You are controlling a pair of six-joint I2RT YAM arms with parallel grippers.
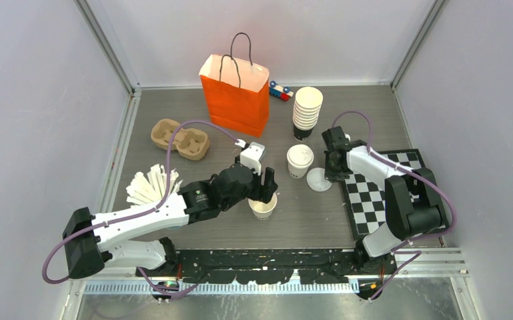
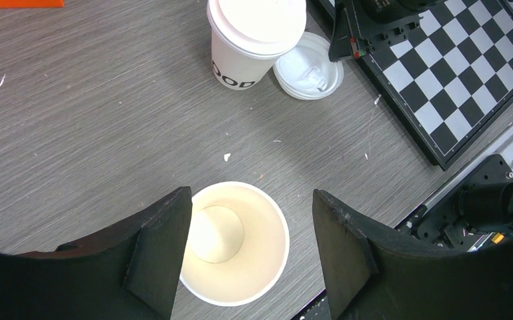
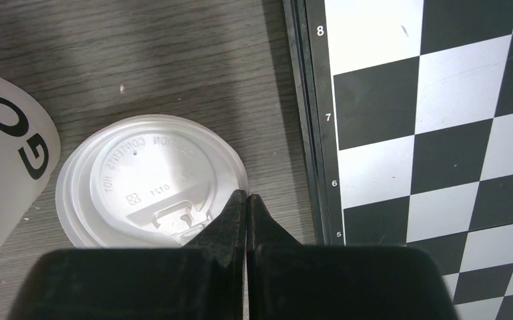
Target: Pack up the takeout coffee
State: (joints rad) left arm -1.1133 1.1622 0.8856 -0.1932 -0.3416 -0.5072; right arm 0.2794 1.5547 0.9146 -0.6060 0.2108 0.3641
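A white paper cup with its lid on (image 1: 299, 159) (image 2: 253, 33) stands mid-table. Beside it a loose white lid (image 1: 318, 179) (image 3: 147, 180) lies flat. A lidless cup, cream inside (image 1: 263, 208) (image 2: 240, 253), stands nearer the front. My left gripper (image 1: 263, 191) (image 2: 251, 193) is open and held above this cup; one finger overlaps its rim, the other stands apart. My right gripper (image 1: 331, 175) (image 3: 247, 195) is shut, its tips at the loose lid's right rim. I cannot tell whether the rim is pinched. The orange bag (image 1: 237, 93) stands open at the back.
A tall stack of nested cups (image 1: 306, 112) is right of the bag, with a small toy (image 1: 280, 91) behind. A cardboard cup carrier (image 1: 180, 139) and white paper sticks (image 1: 152, 187) lie at the left. A chessboard (image 1: 380, 193) (image 3: 440, 100) lies at the right.
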